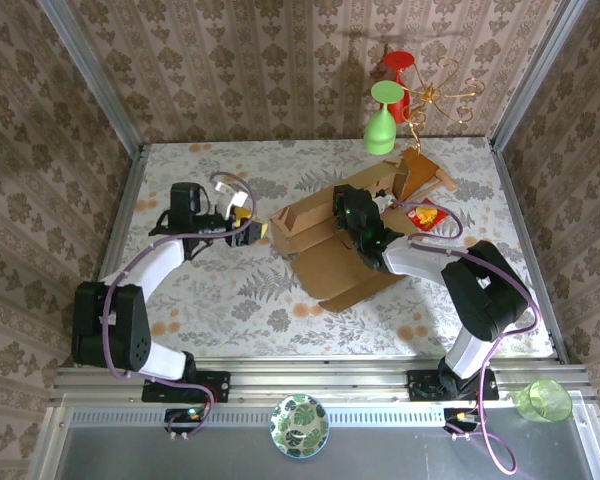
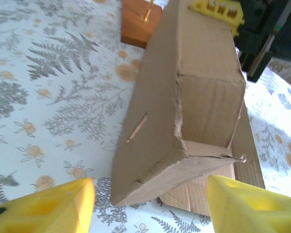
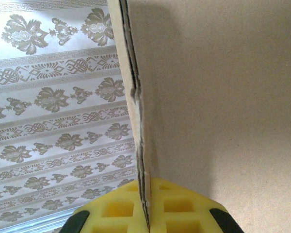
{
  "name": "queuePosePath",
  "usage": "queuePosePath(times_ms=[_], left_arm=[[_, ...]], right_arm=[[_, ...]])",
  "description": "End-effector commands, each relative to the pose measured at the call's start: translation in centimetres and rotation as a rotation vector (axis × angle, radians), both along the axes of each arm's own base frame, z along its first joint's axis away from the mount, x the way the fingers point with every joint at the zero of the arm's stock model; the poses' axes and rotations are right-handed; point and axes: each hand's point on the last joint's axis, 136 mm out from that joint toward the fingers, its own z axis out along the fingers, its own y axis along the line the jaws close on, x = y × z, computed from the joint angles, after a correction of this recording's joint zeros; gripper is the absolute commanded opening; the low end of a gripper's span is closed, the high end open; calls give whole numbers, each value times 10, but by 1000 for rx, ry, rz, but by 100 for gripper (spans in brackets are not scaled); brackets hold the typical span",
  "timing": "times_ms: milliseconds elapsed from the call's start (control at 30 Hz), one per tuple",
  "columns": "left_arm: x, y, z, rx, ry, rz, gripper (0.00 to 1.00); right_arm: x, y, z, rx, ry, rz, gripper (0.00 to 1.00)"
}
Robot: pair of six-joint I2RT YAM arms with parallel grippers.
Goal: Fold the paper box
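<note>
gripping one paper box [image 1: 325, 265], right jaws; left jaws seemingly clear.

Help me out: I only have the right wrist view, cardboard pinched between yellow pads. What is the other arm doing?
Observer: The left pincer hovers open at the left end of the box.
Operator: Touching it?
Observer: No; the left wrist view shows its fingers either side of the box, with gaps.
Operator: Box closed up?
Observer: No, a big flap lies flat on the table.
</note>
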Motion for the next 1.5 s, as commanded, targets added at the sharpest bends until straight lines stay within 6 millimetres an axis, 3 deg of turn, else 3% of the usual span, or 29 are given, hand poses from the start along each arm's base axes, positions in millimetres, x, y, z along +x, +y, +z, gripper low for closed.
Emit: queuePosePath(times_ms=[0,100,367,567,967,1267,1467], left_arm=[[9,10,8,-56,18,0,57],[21,9,-3,-30,46,14,53],[33,-19,-34,57,63,-7,51],[16,-41,-34,45,51,-79,51],[-14,-63,-40,51,38,-75,56],[-17,-76,-46,64,21,-62,58],[-18,-87,-38,43,2,-76,55]], right_arm=[[3,4,-2,-19,22,16,0],[3,5,-2,-16,21,19,0],[2,6,-2,-16,22,22,0],[2,6,-4,-21,23,22,0],[6,8,-6,-14,20,20,0],[7,9,-7,-12,23,21,0],[6,7,-7,-14,24,17,0]])
